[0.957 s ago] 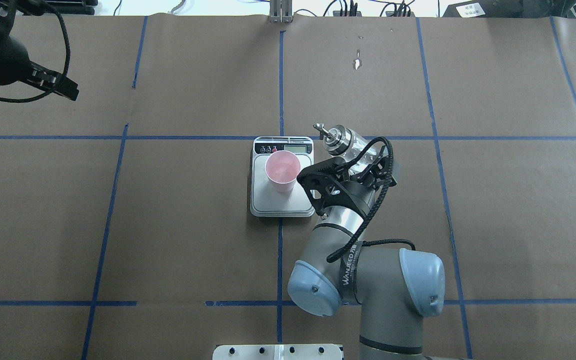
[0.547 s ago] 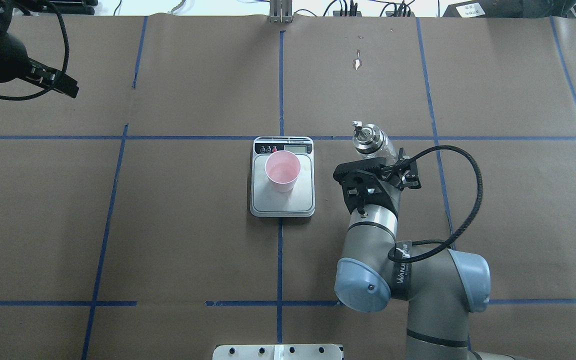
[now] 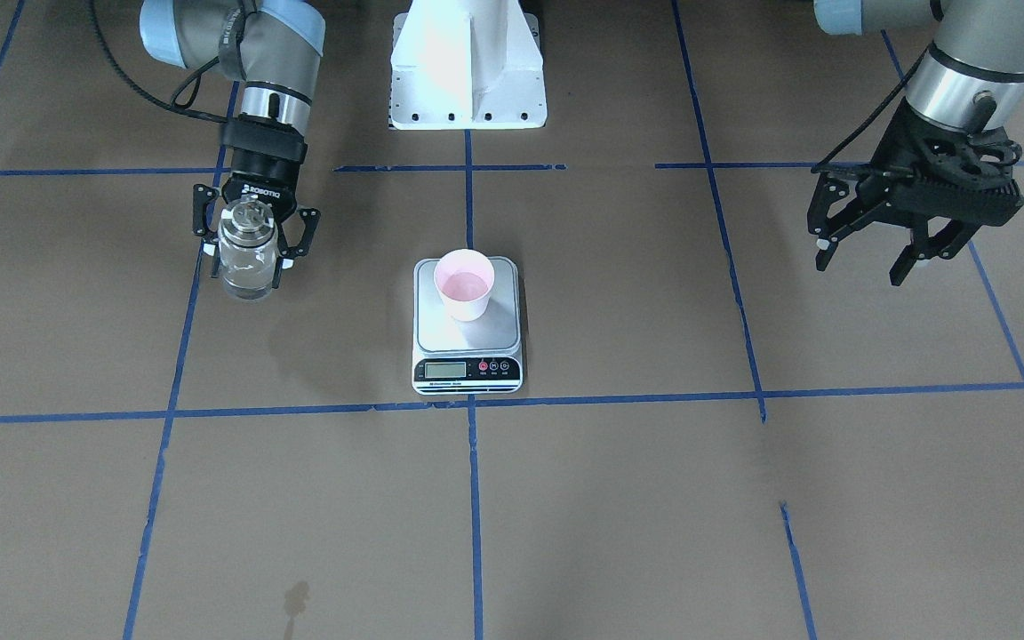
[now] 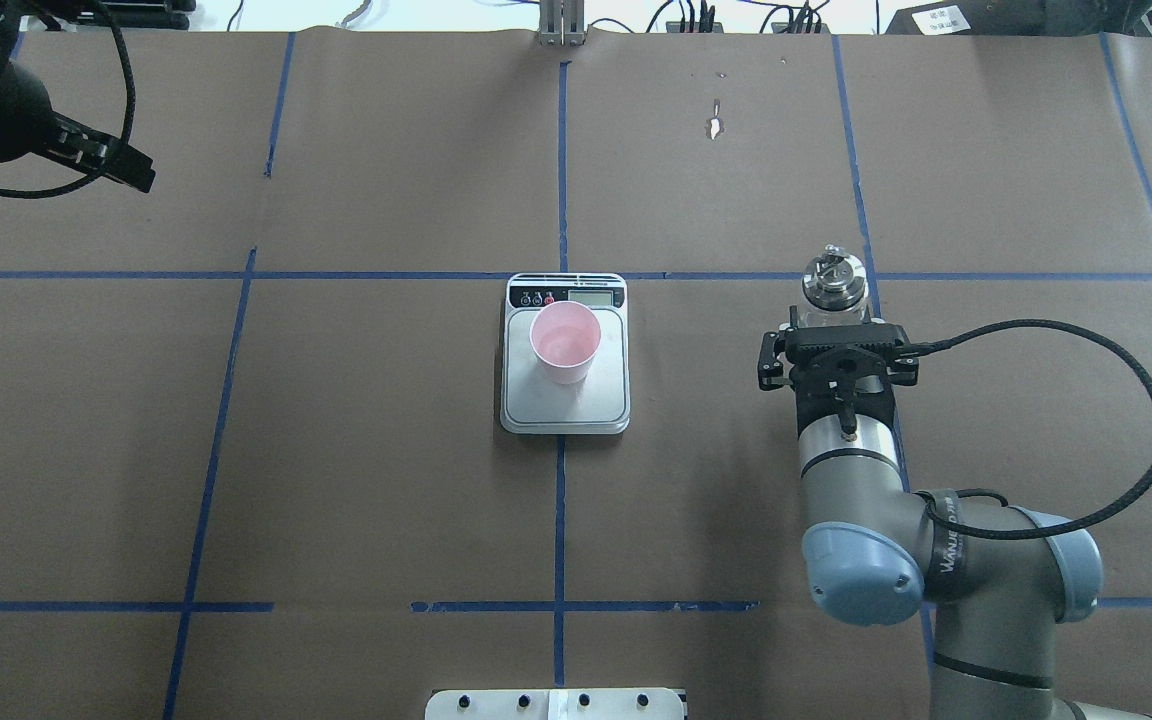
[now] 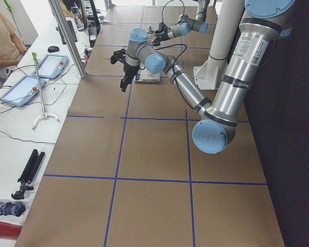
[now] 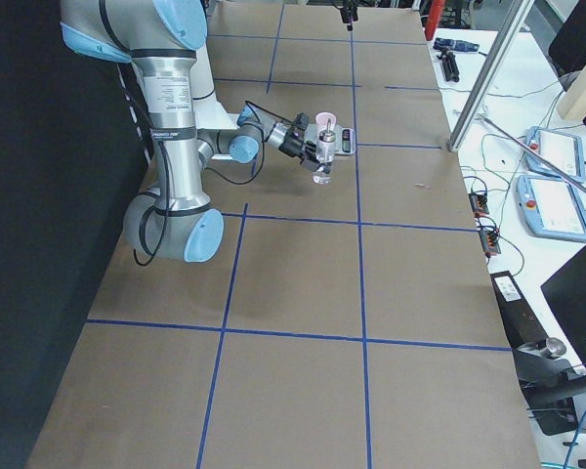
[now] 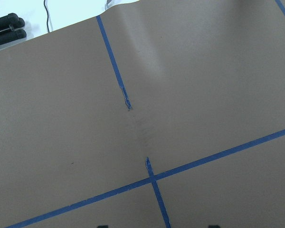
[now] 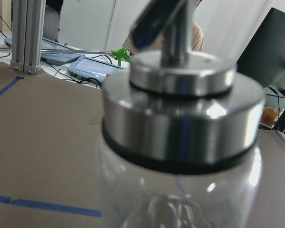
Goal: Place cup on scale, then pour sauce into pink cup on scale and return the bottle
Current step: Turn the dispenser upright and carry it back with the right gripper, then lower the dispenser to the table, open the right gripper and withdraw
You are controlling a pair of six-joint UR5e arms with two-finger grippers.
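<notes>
Right pincer (image 3: 247, 258) is clenched on the bottle (image 4: 833, 283), gripping the clear glass from both sides just below the shiny silver cap. That bottle stands upright in the grip, thin spout on top, well apart from the scale (image 3: 443, 336) and on the robot's right of it. Whether its base touches the counter (image 3: 619, 498) I cannot tell. Up close in the right wrist view, the cap and glass shoulder fill most of the picture. On the scale's silver platform sits the pink cup (image 3: 465, 286), upright with its mouth up, about the middle of the platform, with the black display strip on the scale's side away from the robot. Left pincer (image 3: 863, 264) is released, its fingers spread wide, and hangs above the counter well apart from the scale on the robot's left
</notes>
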